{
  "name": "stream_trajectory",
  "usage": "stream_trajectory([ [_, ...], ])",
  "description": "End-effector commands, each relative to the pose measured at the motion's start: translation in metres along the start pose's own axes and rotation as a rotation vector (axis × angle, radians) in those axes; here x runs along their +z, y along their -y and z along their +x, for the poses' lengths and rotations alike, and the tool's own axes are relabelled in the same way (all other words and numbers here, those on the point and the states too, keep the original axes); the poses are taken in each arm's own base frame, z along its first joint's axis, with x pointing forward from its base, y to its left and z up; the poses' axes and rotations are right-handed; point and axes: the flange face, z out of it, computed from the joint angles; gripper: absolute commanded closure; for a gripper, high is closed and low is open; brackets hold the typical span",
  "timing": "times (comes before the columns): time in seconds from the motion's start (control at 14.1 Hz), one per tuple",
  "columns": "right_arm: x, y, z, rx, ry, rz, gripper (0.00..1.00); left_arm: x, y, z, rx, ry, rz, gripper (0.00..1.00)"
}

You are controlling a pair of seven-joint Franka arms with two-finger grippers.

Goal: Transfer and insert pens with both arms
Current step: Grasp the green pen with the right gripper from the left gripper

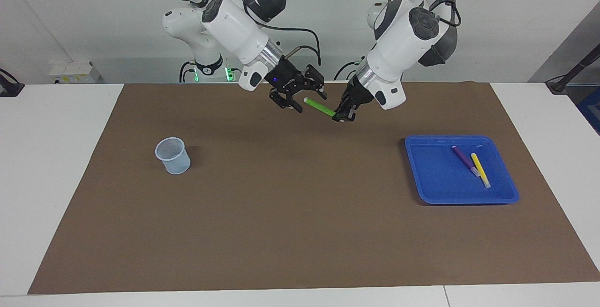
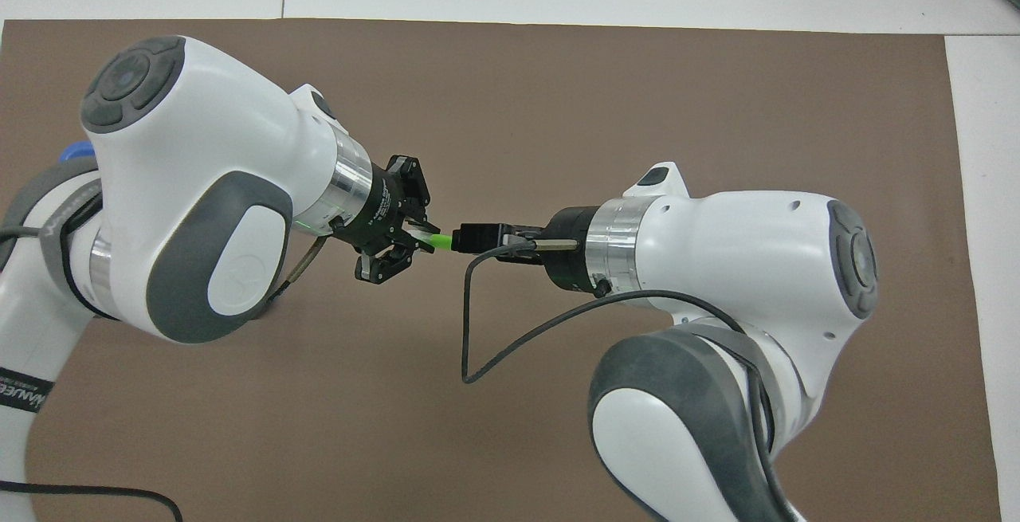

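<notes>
Currently, the lime green pen (image 1: 319, 107) is clamped at one end by the closed left pincer (image 1: 341, 116) above the counter (image 1: 300, 213). Its free end is flanked by the spread fingers of the right pincer (image 1: 302, 98), no grip being visible.

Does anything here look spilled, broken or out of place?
Nothing stands out. The left gripper holds the lime green marker pen in mid-air, its free end between the open right gripper's fingers. The purple pen and yellow pen lie in the blue plastic tray; the pale mesh cup stands upright.
</notes>
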Motion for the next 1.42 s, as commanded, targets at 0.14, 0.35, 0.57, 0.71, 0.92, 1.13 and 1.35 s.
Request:
stream_trajectory([
  [0.14,0.001,0.001,0.001,0.016,-0.001,0.012,0.31,-0.002,0.008,0.0,-0.016,0.013,-0.014,1.0],
  [0.35,0.001,0.0,-0.001,0.008,0.002,0.009,0.51,-0.003,0.007,0.0,-0.016,0.013,-0.022,1.0],
  [0.57,0.001,-0.001,0.0,0.007,0.004,0.008,0.68,-0.001,0.008,0.001,-0.017,0.012,-0.019,1.0],
  [0.71,0.002,-0.001,-0.001,0.005,0.007,0.007,0.8,-0.001,0.008,0.001,-0.017,0.013,-0.022,1.0],
  [0.92,0.001,-0.002,-0.002,0.01,0.031,0.003,1.0,-0.003,0.008,0.0,-0.018,0.013,-0.024,1.0],
  [1.13,-0.002,-0.008,0.0,0.023,0.071,-0.006,1.0,-0.007,0.01,-0.002,-0.011,0.011,-0.028,1.0],
  [1.35,-0.004,-0.007,0.001,0.031,0.073,-0.004,1.0,-0.011,0.011,0.0,-0.002,0.009,-0.036,0.46],
])
